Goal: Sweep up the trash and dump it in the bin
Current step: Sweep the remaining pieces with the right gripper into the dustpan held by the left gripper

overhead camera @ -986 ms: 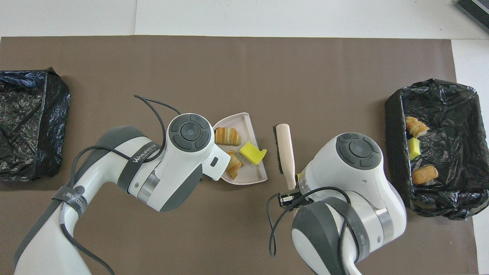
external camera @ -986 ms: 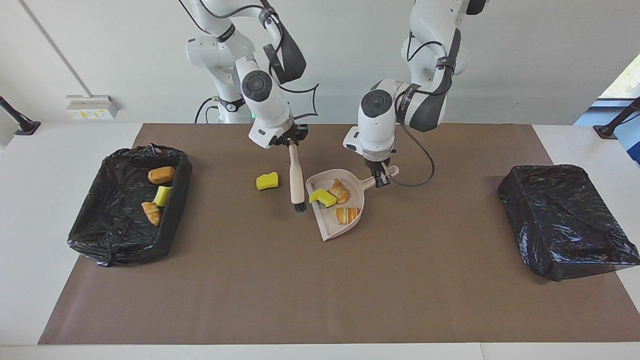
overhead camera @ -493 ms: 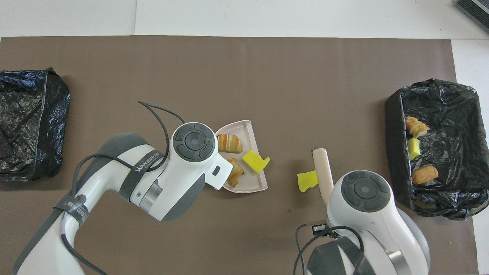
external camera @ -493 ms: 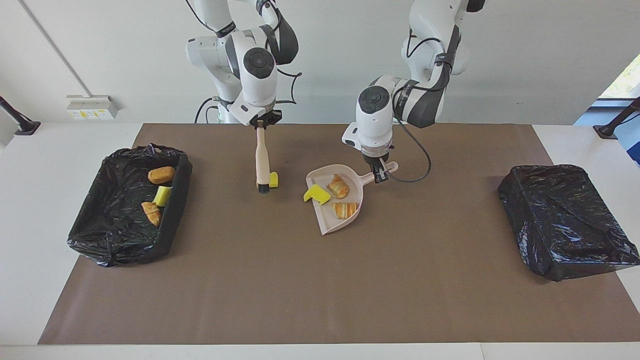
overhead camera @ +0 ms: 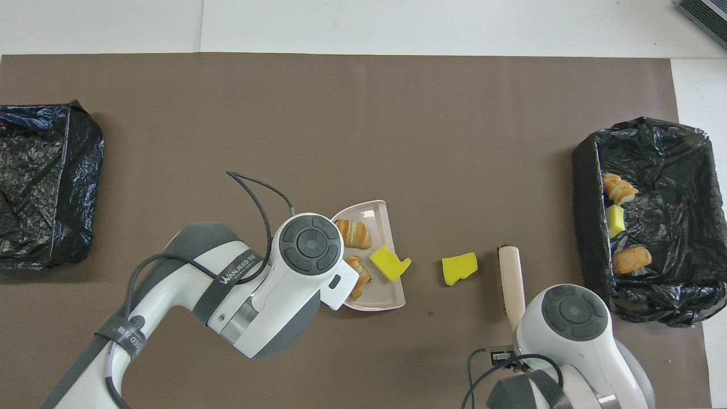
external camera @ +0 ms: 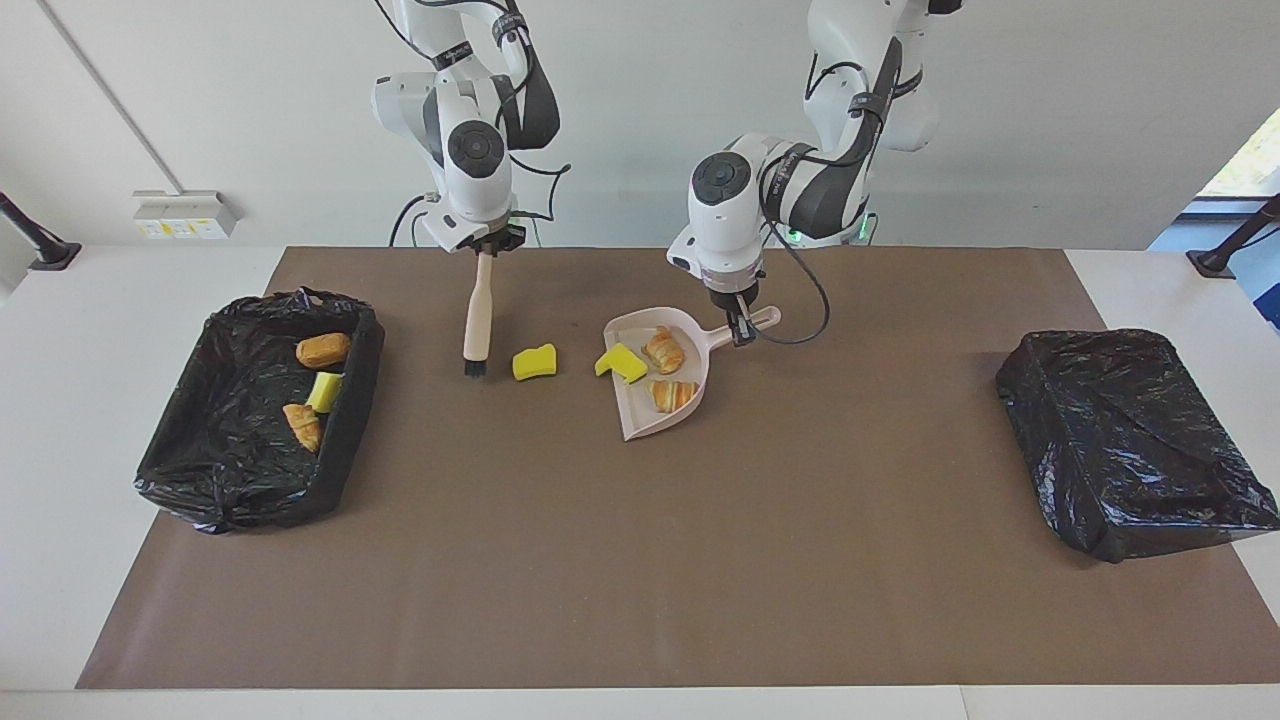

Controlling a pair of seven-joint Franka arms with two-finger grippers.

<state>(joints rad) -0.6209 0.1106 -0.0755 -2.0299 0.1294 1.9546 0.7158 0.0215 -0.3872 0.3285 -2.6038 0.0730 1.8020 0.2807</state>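
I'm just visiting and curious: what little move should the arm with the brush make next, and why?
Probably sweep the brush, held by the right pincer, toward the dustpan: one yellow sponge chunk lies on the mat between them, outside the pan that the left pincer holds.

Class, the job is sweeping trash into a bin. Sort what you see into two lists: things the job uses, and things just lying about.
Belongs to the job:
- brush, held by right end effector
- pink dustpan, held by left end effector
- loose yellow sponge
- sponge and croissants on dustpan
- open bin with trash

Lying about:
- covered black bin
- brown mat
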